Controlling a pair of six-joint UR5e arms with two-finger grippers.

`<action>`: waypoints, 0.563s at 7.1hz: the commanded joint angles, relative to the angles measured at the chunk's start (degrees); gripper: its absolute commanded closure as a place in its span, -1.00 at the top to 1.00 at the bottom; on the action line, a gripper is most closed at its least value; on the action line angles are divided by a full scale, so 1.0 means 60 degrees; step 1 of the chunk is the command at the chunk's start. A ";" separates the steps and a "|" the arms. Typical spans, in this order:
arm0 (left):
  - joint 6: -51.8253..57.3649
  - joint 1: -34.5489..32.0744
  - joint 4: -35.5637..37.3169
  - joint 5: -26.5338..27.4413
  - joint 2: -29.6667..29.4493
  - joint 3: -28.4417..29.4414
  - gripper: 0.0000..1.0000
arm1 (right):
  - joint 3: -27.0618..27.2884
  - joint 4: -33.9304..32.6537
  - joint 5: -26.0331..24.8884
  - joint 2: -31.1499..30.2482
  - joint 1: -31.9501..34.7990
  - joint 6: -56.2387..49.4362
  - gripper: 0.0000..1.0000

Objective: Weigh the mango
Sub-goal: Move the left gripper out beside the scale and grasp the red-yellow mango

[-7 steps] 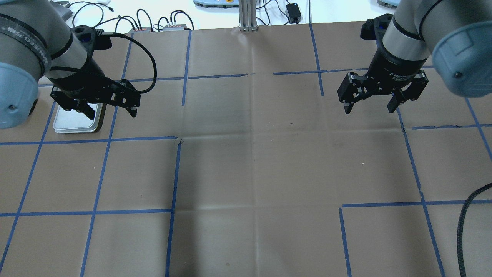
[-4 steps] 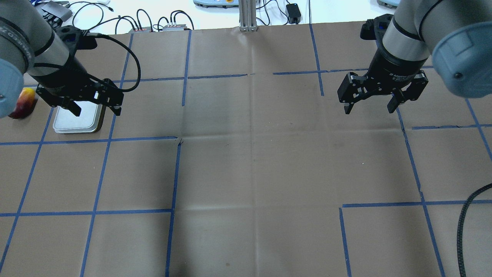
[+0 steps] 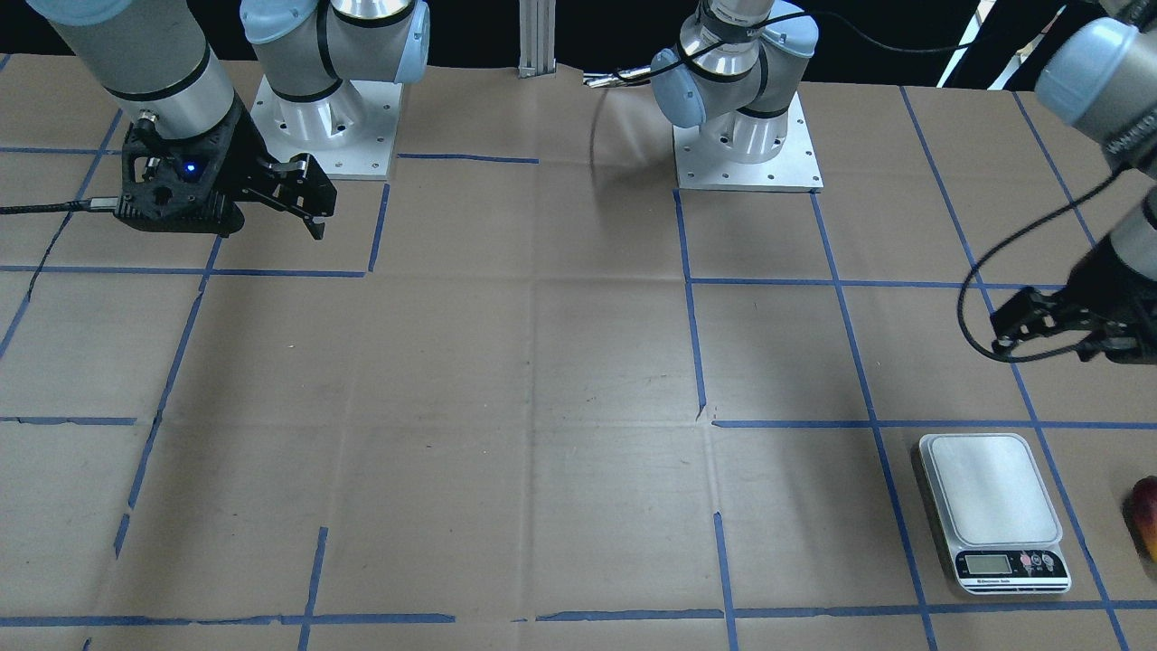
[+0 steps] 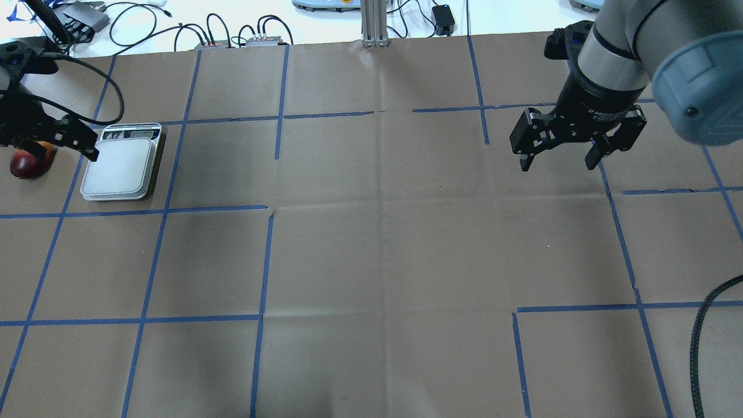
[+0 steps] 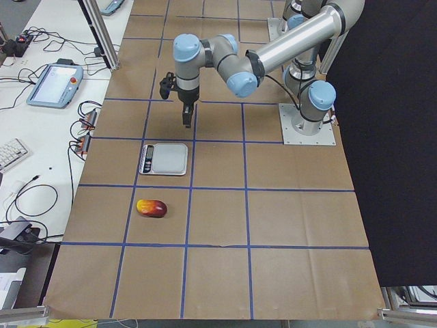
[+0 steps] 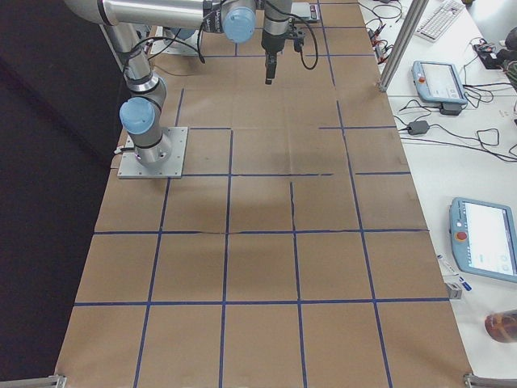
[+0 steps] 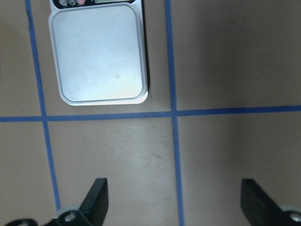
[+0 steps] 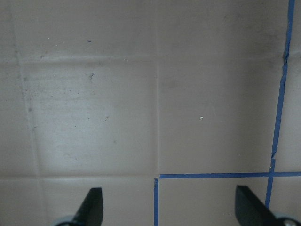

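Note:
The red and yellow mango (image 4: 24,165) lies on the paper at the far left, just left of the white scale (image 4: 121,164). It also shows in the front view (image 3: 1144,530) and the exterior left view (image 5: 151,208). The scale's pan (image 3: 992,488) is bare. My left gripper (image 4: 65,151) is open and empty and hangs above the table by the scale and mango, touching neither. In the left wrist view its fingers (image 7: 96,200) are spread, the scale (image 7: 98,56) is at upper left, and the mango is out of view. My right gripper (image 4: 557,164) is open and empty, hovering at the far right.
Blue tape lines (image 4: 264,261) divide the brown paper into squares. Cables and small boxes (image 4: 232,35) lie beyond the far edge. A metal post (image 4: 374,23) stands at the far middle. A black cable (image 4: 705,337) hangs at the near right.
My left arm has swung left, off the scale, so the whole scale and its display now show. The mango has come into view. My right arm has not moved.

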 commanded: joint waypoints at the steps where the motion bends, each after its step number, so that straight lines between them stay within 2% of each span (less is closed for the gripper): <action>1: 0.0634 0.0866 0.0245 0.0015 -0.2052 0.2141 1.00 | 0.0000 0.0000 0.0000 -0.0001 0.0000 0.0000 1.00; 2: 0.0634 0.1114 0.0113 -0.0014 -0.3251 0.3401 1.00 | 0.0000 0.0000 0.0000 -0.0001 0.0000 0.0000 1.00; 4: 0.0664 0.1743 -0.0908 -0.0145 -0.5129 0.5222 1.00 | 0.0000 0.0000 0.0000 -0.0001 0.0000 0.0000 1.00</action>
